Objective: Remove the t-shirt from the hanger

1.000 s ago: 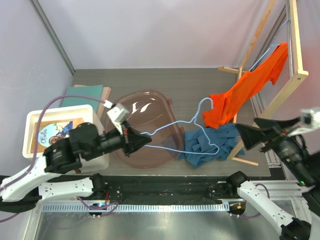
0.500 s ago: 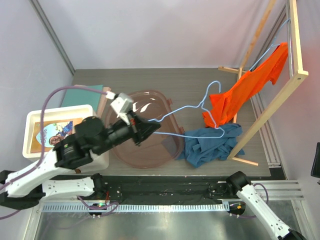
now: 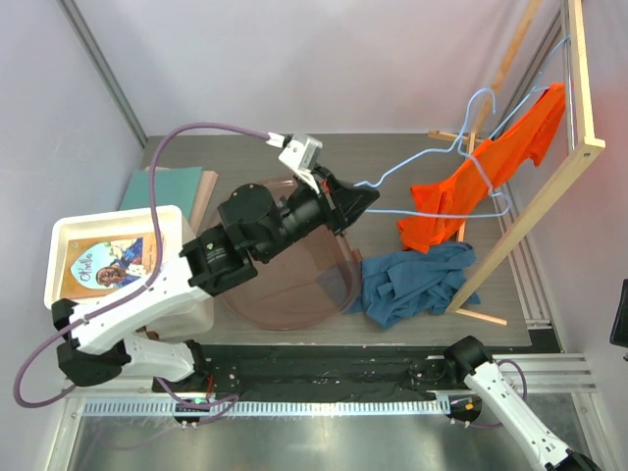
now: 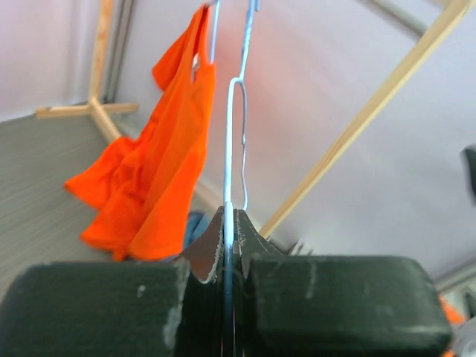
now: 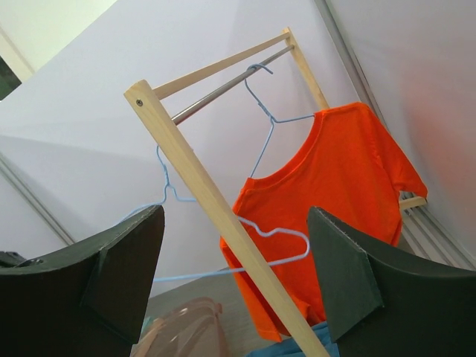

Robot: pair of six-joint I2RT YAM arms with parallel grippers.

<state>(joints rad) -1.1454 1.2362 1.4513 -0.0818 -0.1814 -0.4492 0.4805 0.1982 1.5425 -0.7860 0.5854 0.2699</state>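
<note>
My left gripper (image 3: pixel 361 197) is shut on a bare light-blue wire hanger (image 3: pixel 456 157) and holds it high, its hook up near the wooden rack (image 3: pixel 579 147). In the left wrist view the hanger wire (image 4: pixel 229 141) runs straight up from between the shut jaws. A blue t-shirt (image 3: pixel 412 280) lies crumpled on the table, off the hanger. An orange t-shirt (image 3: pixel 486 177) hangs on a second blue hanger (image 5: pixel 260 119) from the rack's rail. My right gripper (image 5: pixel 234 275) is open and empty, raised off to the right, out of the top view.
A translucent pink tub (image 3: pixel 294 265) lies under my left arm. A white bin (image 3: pixel 69 235) holding a picture book (image 3: pixel 103 265) sits at the left, with a teal book (image 3: pixel 162 186) behind it. The rack's slanted post (image 5: pixel 216 216) crosses close before the right wrist camera.
My left gripper has lifted the empty hanger up and to the right, toward the rack. The right gripper has swung out of the top view.
</note>
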